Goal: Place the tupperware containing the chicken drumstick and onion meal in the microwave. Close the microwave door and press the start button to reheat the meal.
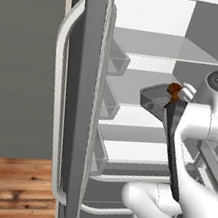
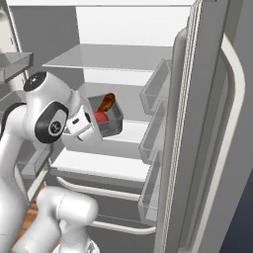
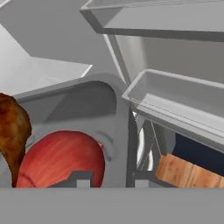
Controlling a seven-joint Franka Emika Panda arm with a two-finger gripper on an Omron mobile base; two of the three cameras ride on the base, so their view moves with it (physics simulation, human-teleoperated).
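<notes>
We see gripper (image 2: 90,123) clamped on near wall of tupperware (image 2: 112,118), holding it in air before open fridge shelves (image 2: 118,58). Inside tub: chicken drumstick (image 2: 106,103) beside red onion (image 2: 101,117). Fridge door (image 2: 202,123) stands open at right.

red onion (image 3: 61,159) beside drumstick (image 3: 13,131) — in grey tupperware (image 3: 87,98), door bins (image 3: 175,100) beyond
</notes>
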